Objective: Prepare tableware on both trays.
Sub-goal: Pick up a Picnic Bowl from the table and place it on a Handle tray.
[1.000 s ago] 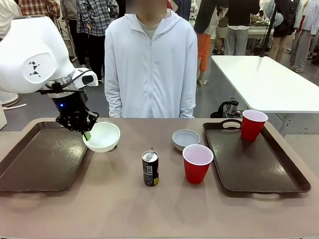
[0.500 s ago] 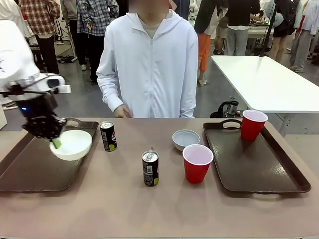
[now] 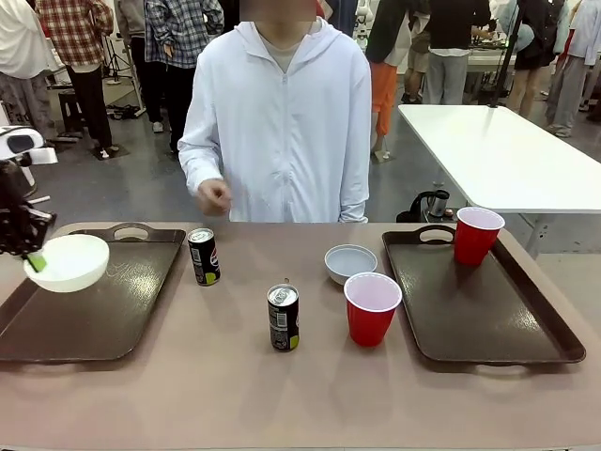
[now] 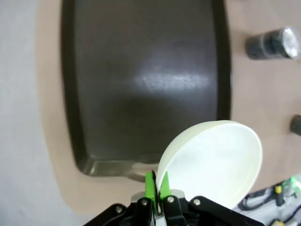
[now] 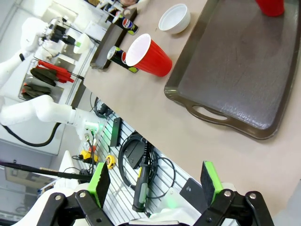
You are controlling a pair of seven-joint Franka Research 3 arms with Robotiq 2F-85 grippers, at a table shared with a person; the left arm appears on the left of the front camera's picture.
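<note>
The left gripper [image 3: 34, 259] pinches the rim of a whitish bowl [image 3: 68, 262] between tightly closed pads, holding it tilted over the outer edge of the left tray [image 3: 122, 310]. The right gripper [image 5: 155, 181] hangs apart, jaws spread wide and holding nothing.

Front view: left end effector [image 3: 34, 259] sits at the left edge, with its arm cut off there and its fingers too dark to resolve. The held bowl [image 3: 68, 262] overlaps the left rim of the left tray [image 3: 103, 310], which also runs out of frame.

Left wrist view: end effector body and bowl hide part of the tray's bottom handle. The tray is cropped at the top edge. The can by the left tray [image 4: 273, 43], upper right, is blurred and its label is unreadable. A dark sliver [image 4: 297, 125] at the right edge, can't tell what.

Right wrist view: far red cup [image 5: 270, 5] cropped at the top, right tray [image 5: 235, 70] cropped at the right. The middle can [image 5: 113, 53] is half hidden behind the near red cup [image 5: 148, 55].
</note>
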